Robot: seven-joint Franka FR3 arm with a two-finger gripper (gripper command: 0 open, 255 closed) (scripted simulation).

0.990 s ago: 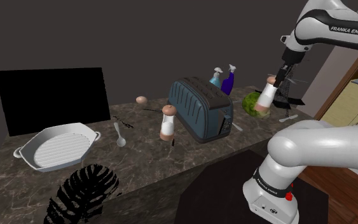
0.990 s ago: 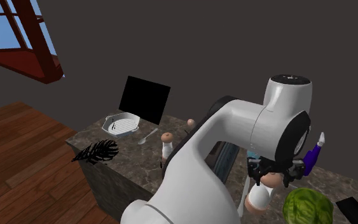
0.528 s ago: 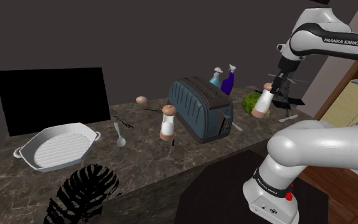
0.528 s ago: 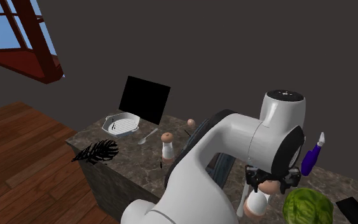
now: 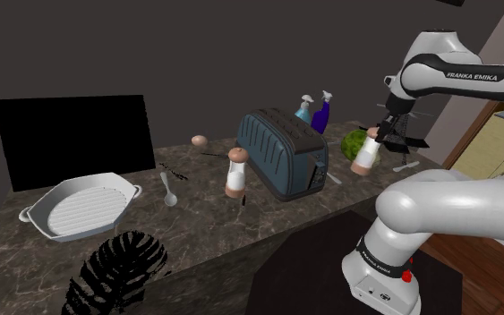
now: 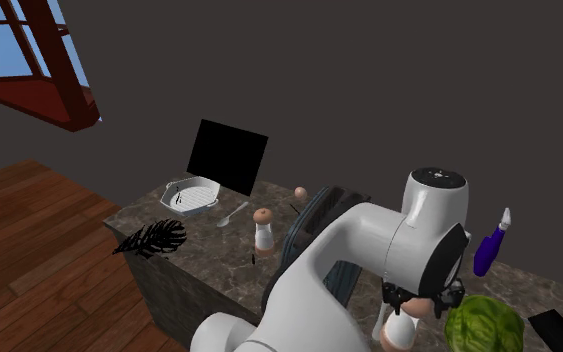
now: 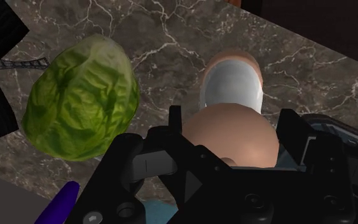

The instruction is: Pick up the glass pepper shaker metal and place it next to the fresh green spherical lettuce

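Jaws: clamped on the shaker (image 7: 232, 90), at its rounded top.
Change: lowered beside the lettuce (image 7: 82, 98), now close over the tabletop (image 7: 171, 38).
Meaning: release looks near.

Gripper (image 5: 373, 134) lowered with pepper shaker (image 5: 363, 157) clamped. Shaker now lower, shifted toward shoulder view's left, slightly farther from lettuce (image 5: 350, 145). Base apparently near countertop (image 5: 205, 210); contact not confirmable.

Exterior views share the counter (image 5: 200, 215) — wrist view close above the lettuce (image 7: 82, 98).
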